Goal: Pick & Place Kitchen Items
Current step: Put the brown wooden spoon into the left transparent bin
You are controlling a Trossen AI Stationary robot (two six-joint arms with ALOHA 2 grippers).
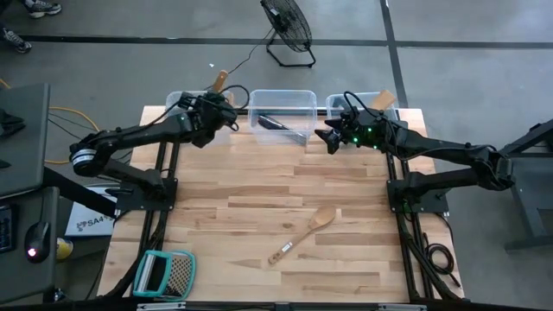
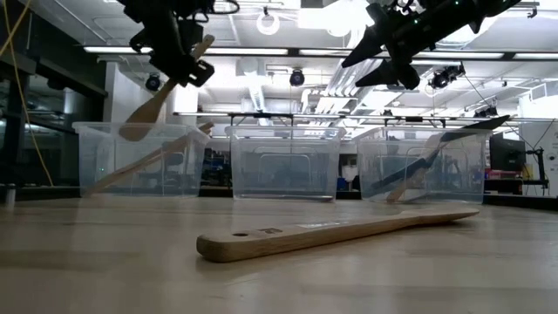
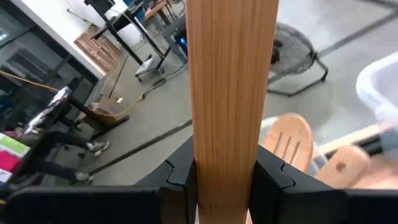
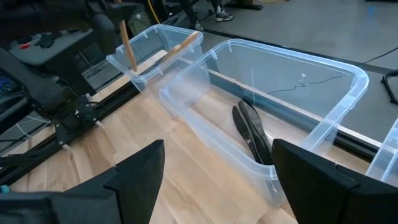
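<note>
My left gripper [image 1: 216,111] is shut on a pale wooden utensil [image 2: 157,100] above the left clear bin [image 1: 177,102]. That bin holds other wooden utensils [image 3: 289,146]. My right gripper [image 1: 329,138] is open and empty, in the air beside the middle bin [image 4: 323,124]. The middle bin holds black utensils [image 4: 252,130]. A wooden spoon [image 1: 302,233] lies flat on the table, right of centre and toward the near side. The right bin holds a wooden spatula [image 1: 384,98] leaning on its rim. My left gripper pinches the wooden utensil's flat handle [image 3: 227,168] between its two fingers [image 3: 180,177], one on each narrow side. The utensil is lifted clear and tilted. Its rounded end [image 2: 135,131] is lowest, at about the height of the left bin's rim, and its other end [image 2: 207,41] points up.
A teal-framed flat grater [image 1: 164,274] lies at the table's near left corner. Three clear bins stand in a row along the far edge. A floor fan [image 1: 287,30] stands beyond the table. The middle of the wooden tabletop [image 1: 259,181] is bare.
</note>
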